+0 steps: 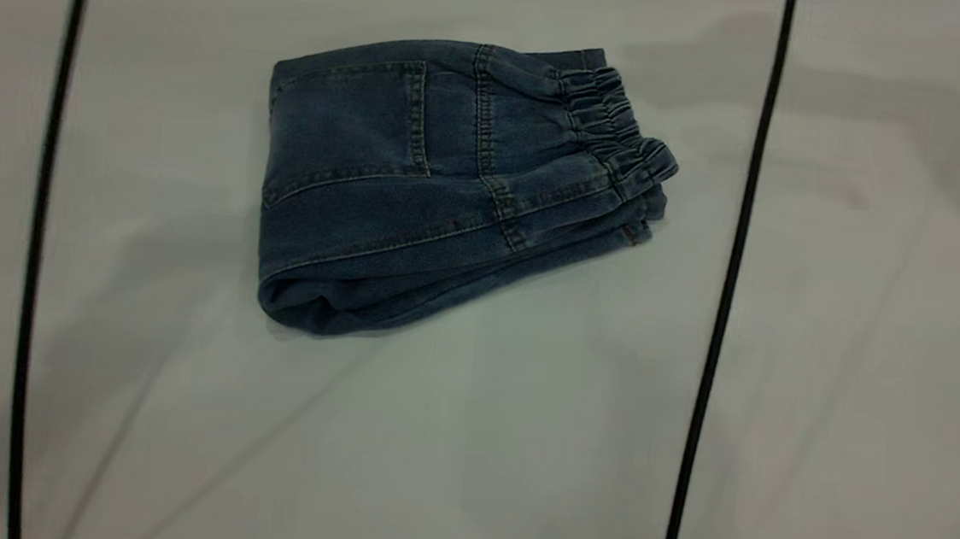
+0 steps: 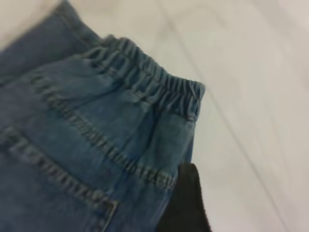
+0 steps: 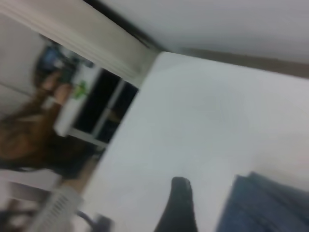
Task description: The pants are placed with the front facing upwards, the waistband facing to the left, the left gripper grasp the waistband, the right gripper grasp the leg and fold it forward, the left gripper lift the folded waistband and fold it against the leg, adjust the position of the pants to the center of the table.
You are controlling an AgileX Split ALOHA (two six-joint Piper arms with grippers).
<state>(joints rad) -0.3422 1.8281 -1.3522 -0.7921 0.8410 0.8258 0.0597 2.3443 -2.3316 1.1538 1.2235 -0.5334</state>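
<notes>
Denim fills the middle of the exterior view: the pants [image 1: 444, 185] lie folded into a compact bundle on the table [image 1: 466, 440], somewhat toward its far side and a little left of centre. The waistband [image 1: 615, 130] sits at the bundle's right end, ruched and on top, with a patch pocket [image 1: 355, 114] facing up and a rounded fold along the near-left edge. Two thin black cables [image 1: 723, 289] hang across the picture. Neither gripper shows here, so both folds look done and only the centring seems left — a judgement, not something seen.

From the left wrist view, the waistband [image 2: 149, 79] is close beneath the camera, its gathers crisp above a stitched seam. One dark fingertip [image 2: 186, 203] of the left gripper juts in just beside the cloth's edge; with only that one finger showing, I cannot tell how wide the tool stands or whether it touches the fabric.

From the right wrist view, mostly bare table [image 3: 193, 135] appears, with a corner of the pants [image 3: 263, 208] at the frame's edge and a single dark fingertip [image 3: 178, 203] near it, apart from the cloth. Its opening cannot be told either.

Soft and light but thick in layers, the bundle will likely slide easily yet unfold if lifted by one ply — better to pinch through the stacked edge near the waistband, or nudge it flat.
</notes>
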